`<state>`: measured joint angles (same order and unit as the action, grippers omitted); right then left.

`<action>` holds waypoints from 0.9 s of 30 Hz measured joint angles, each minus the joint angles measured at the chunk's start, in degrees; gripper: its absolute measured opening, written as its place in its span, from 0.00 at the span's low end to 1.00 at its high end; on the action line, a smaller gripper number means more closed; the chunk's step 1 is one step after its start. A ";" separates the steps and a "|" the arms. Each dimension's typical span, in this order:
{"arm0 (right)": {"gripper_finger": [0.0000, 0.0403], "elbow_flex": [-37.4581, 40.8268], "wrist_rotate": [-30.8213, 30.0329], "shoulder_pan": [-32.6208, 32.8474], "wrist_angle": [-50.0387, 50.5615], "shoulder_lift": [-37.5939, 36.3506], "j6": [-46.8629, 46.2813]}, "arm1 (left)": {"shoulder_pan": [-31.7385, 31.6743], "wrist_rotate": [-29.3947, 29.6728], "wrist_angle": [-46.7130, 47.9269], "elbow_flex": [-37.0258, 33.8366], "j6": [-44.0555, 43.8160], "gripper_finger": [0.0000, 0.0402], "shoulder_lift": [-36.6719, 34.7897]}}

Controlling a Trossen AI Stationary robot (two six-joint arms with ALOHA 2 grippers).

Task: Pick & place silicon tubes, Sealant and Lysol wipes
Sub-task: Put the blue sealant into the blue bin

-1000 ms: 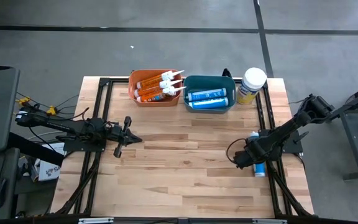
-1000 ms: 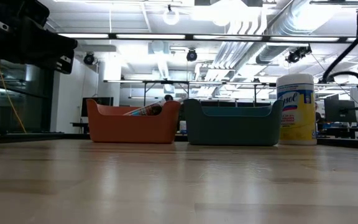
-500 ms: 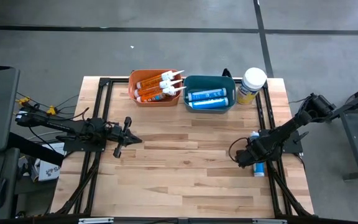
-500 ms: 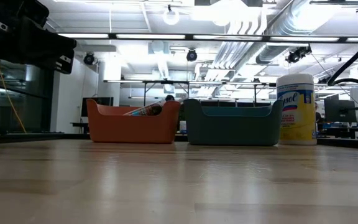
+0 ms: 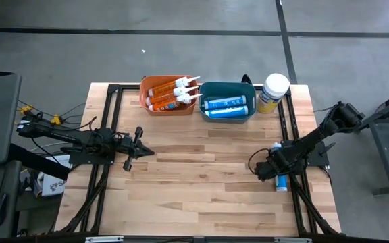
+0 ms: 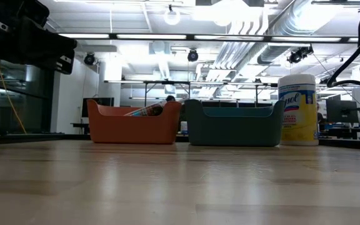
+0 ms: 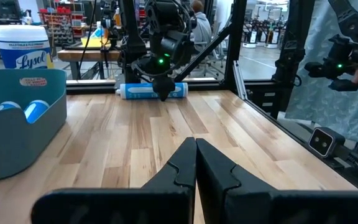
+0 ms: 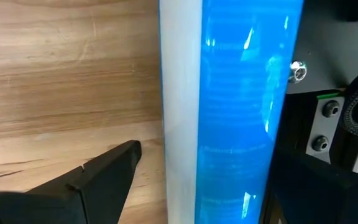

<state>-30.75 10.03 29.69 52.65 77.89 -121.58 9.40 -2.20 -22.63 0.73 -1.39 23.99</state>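
The left end effector waits over the bench's left side, fingers together. At the right edge, the right end effector straddles a lying blue tube with fingers apart. It is mid-pick, I judge; next it must close, lift and carry the tube to the teal bin, left of the Lysol wipes.

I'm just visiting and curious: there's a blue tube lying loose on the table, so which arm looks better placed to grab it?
The right. Its gripper is right at the blue tube, jaws open either side. The left gripper waits across the table, jaws shut.
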 joint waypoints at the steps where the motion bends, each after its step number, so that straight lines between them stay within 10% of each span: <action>1: 0.84 0.00 -0.03 0.00 0.00 0.01 0.02 | 0.00 0.00 -0.01 0.00 0.00 0.00 -0.02; 27: 0.53 0.00 -1.07 -0.07 -1.68 0.15 1.75 | -0.01 0.07 0.00 0.00 0.00 0.00 0.00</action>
<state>-30.74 8.97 29.63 50.97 78.04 -119.83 9.39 -2.13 -22.63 0.73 -1.39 23.99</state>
